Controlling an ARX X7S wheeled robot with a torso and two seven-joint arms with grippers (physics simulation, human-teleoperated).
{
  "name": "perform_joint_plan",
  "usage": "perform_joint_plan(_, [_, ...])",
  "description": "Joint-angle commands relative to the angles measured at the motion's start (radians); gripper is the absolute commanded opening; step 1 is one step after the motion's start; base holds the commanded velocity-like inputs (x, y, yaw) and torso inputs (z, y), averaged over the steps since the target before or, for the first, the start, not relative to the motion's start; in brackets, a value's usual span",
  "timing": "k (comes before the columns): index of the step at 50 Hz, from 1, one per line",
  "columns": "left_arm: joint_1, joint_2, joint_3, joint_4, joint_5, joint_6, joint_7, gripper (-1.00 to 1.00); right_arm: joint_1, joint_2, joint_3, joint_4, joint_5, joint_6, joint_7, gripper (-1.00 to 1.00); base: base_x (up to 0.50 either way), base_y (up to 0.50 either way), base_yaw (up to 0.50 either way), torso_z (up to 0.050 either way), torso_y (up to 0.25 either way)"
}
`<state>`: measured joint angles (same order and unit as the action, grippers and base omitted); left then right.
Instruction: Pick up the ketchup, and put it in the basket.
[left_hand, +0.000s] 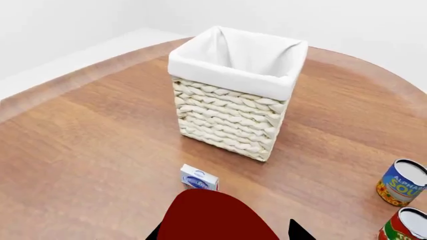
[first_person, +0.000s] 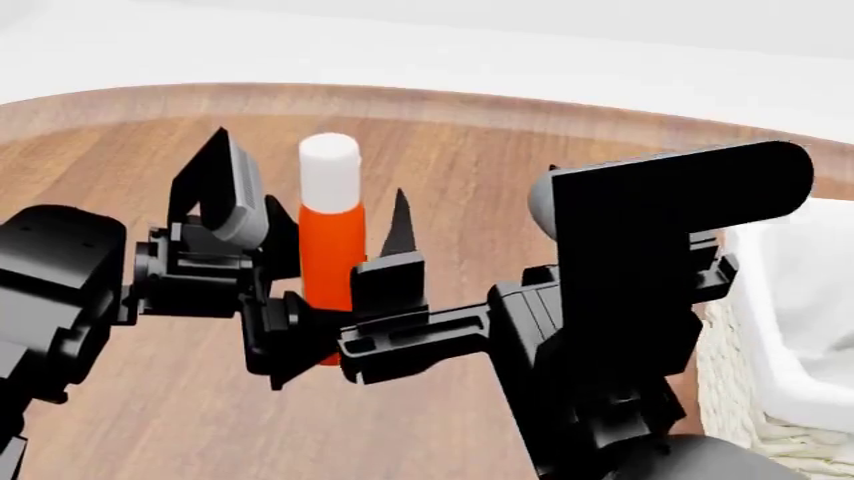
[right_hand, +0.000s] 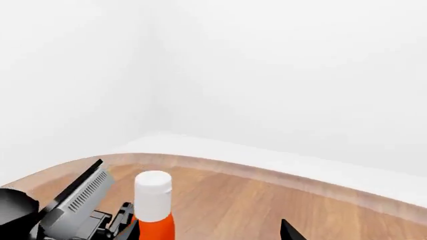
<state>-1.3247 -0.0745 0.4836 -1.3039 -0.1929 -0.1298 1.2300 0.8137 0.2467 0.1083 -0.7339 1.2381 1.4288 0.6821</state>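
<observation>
Table (left_hand: 87, 150) of brown wood carries the basket (left_hand: 230, 107), upright, with a small white box (left_hand: 199, 178) and two cans (left_hand: 400, 182) nearby. Ketchup (first_person: 330, 225) stands upright between both grippers: left gripper (first_person: 314, 255) clamps its body; right gripper (first_person: 387, 290) sits alongside, closure indeterminate.

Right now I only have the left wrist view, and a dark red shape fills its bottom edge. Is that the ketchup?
Observer: Yes. The head view shows the ketchup upright, white cap on top, between the fingers of the left gripper.
Operator: Is it clamped?
Observer: I cannot tell. The head view shows one finger on each side, but contact is unclear.
Operator: Is anything on the way to the basket?
Observer: In the head view the right arm shows between the bottle and the basket.
</observation>
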Motion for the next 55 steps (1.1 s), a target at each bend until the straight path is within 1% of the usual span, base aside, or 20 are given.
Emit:
perform_joint_plan(1, [0.001,0.024,-0.062,-0.001,0.023,0.006,0.04,-1.0,0.144,-0.007,-0.057,0.155,-0.043,-0.026,-0.085,1.0,0.0,0.0,0.0,0.0,0.0])
perform_joint_plan(7, [0.007,0.025,-0.063,0.0,0.033,0.01,0.044,-1.0,0.163,0.005,-0.117,0.221,-0.1,-0.075,-0.153,1.0,0.0,0.0,0.0,0.0,0.002])
perform_joint_plan(20, [0.01,0.028,-0.059,0.003,0.044,0.012,0.05,-1.0,0.217,-0.005,-0.226,0.335,-0.197,-0.172,-0.257,1.0,0.0,0.0,0.0,0.0,0.0])
perform_joint_plan(29, [0.011,0.027,-0.055,0.017,0.047,0.003,0.052,-1.0,0.257,-0.023,-0.265,0.42,-0.233,-0.221,-0.306,1.0,0.0,0.0,0.0,0.0,0.0])
perform_joint_plan(39, [0.027,0.017,-0.044,0.076,0.047,-0.031,0.049,-1.0,0.257,-0.031,-0.3,0.475,-0.255,-0.256,-0.342,1.0,0.0,0.0,0.0,0.0,0.001])
perform_joint_plan(55, [0.048,0.005,-0.034,0.14,0.037,-0.065,0.045,-1.0,0.214,-0.04,-0.367,0.571,-0.317,-0.343,-0.406,1.0,0.0,0.0,0.0,0.0,0.0])
